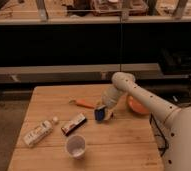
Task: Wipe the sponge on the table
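The sponge [99, 114], a small block with its dark blue face showing, sits low over the middle of the light-wood table [119, 150]. My gripper [104, 113] comes down on it from the white arm that reaches in from the right, and is shut on the sponge. The sponge's yellow side is mostly hidden behind the gripper.
A slim orange carrot-shaped thing [84, 104] lies just left of the sponge. A dark-brown bar [73, 123] and a clear plastic cup [76, 146] sit in front-left. A white bottle [38, 133] lies at the left edge. An orange round object [137, 106] rests behind the arm.
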Robot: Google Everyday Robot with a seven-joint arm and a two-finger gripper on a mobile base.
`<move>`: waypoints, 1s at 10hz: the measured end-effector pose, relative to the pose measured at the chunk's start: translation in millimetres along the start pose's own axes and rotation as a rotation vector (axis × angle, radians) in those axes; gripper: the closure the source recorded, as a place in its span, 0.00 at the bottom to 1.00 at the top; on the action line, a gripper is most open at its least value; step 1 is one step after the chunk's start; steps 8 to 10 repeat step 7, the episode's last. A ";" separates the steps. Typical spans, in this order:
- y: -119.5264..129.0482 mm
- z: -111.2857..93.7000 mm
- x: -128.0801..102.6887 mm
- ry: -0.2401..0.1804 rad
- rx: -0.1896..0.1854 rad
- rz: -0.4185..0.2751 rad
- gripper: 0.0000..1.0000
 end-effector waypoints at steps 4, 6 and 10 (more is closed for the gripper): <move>29.0 -2.5 -11.5 -0.076 -0.043 -0.024 1.00; 55.1 -10.7 0.0 -0.070 -0.051 0.009 1.00; 68.2 -16.0 7.6 -0.059 -0.048 0.037 0.96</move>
